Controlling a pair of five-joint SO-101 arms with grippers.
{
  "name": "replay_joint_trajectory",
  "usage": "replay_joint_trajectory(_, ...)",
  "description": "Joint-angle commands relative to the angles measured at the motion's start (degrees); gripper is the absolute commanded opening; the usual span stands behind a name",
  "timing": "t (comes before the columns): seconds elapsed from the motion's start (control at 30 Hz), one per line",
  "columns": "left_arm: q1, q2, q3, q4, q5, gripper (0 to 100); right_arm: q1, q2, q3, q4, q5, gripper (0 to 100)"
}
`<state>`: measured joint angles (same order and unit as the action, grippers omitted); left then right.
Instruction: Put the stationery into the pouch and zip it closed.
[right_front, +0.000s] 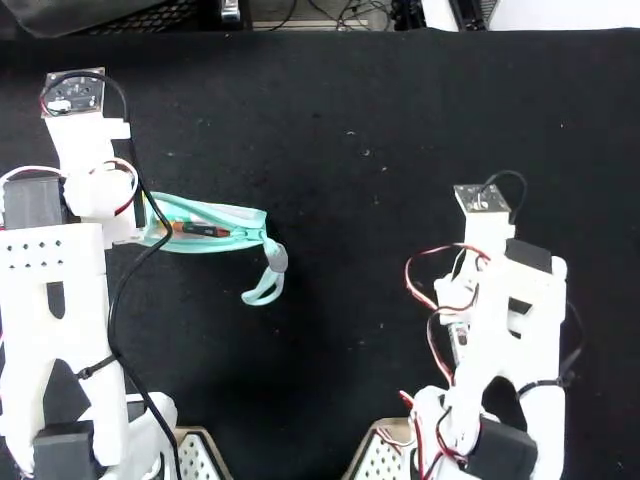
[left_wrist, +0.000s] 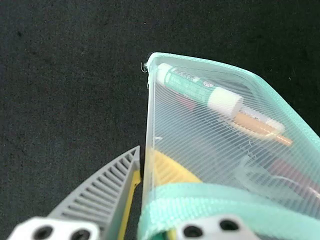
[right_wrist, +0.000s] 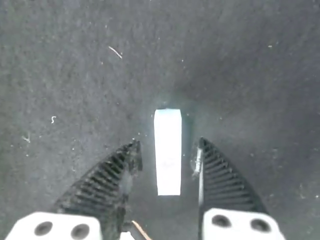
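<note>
Mint pouch (right_front: 240, 220) at 9 o'clock on black bench (right_front: 400, 150), pens (left_wrist: 200, 90) inside, left jaws pinching its end. Right jaws spread either side of white eraser (right_wrist: 167, 150) at 4 o'clock.

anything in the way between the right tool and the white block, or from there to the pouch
Nothing visible. The white block lies between the open jaws of the right tool, and no object shows on the mat between there and the pouch.
</note>
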<state>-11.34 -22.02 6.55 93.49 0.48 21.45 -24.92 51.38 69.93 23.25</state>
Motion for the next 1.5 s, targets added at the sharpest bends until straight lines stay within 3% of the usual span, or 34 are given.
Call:
replay_joint_trajectory(0.0,-0.9,0.6,0.4,0.3,-0.1,3,-0.2,3.3,-1.0,-2.7,0.4,17.6)
replay_joint_trajectory(0.23,-0.9,0.6,0.4,0.3,-0.1,3,-0.4,14.8,-1.8,-9.1,0.4,17.4)
replay_joint_trajectory(0.43,-0.9,0.6,0.4,0.2,-0.1,3,-0.4,16.4,-4.4,-3.6,0.4,17.2)
replay_joint_trajectory(0.5,-0.9,0.6,0.4,0.2,-0.1,3,-0.4,16.4,-4.9,-2.9,0.4,13.0)
replay_joint_trajectory(0.57,-0.9,0.6,0.4,0.2,-0.1,3,-0.2,16.4,-5.7,-3.0,0.4,2.2)
replay_joint_trajectory(0.7,-0.9,0.6,0.4,0.2,-0.1,3,-0.3,16.3,-8.0,-3.5,0.4,1.4)
replay_joint_trajectory(0.97,-0.8,0.7,0.4,0.1,-0.1,3,-0.8,-0.9,-10.5,-2.7,0.4,1.2)
replay_joint_trajectory(1.13,-0.8,0.7,0.4,0.1,-0.1,3,-6.3,-21.1,-10.2,0.2,0.4,1.2)
replay_joint_trajectory(1.3,-0.8,0.7,0.4,0.2,-0.1,3,-18.8,-35.4,-10.6,0.2,-0.5,1.2)
replay_joint_trajectory(1.47,-0.8,0.6,0.4,0.2,0.0,3,-33.1,-42.0,-13.7,-3.7,-10.0,1.2)
